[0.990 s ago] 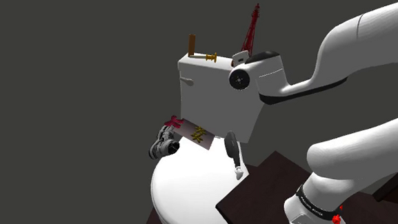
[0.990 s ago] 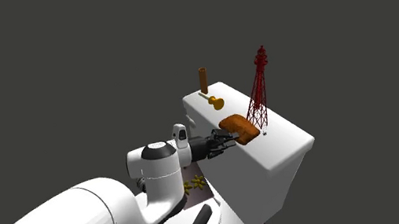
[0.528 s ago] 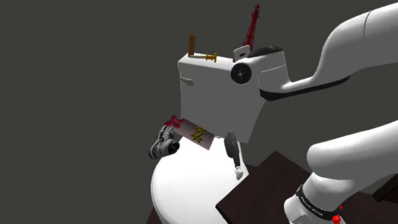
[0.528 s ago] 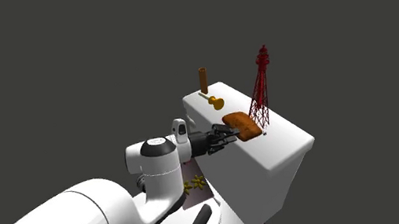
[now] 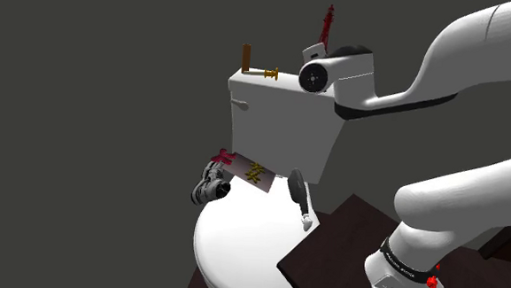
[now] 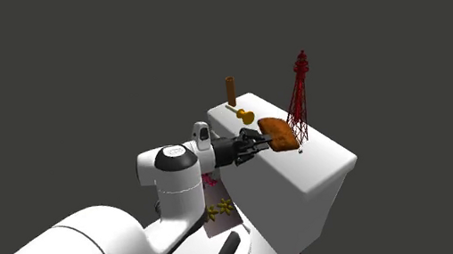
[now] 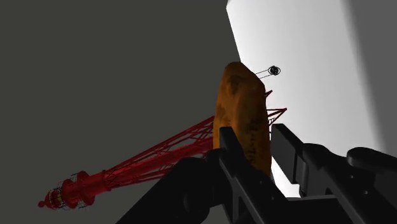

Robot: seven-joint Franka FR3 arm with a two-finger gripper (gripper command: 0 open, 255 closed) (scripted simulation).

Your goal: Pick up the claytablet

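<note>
orange-brown tablet [image 7: 243, 108] sits clamped edge-on between the fingers of the black claw [image 7: 256, 139], its long axis running straight out past the fingertips, apparently just above the white toilet tank lid [image 6: 323, 158], close beside the red tower model [image 6: 299, 94].

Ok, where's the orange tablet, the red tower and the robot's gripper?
tablet [image 7: 243, 108]: wrist view, middle of its orange face.
tower [image 6: 297, 108]: second exterior view, its red lattice about midway up.
gripper [image 6: 261, 141]: second exterior view, between its black fingertips, which clasp the tablet.
</note>
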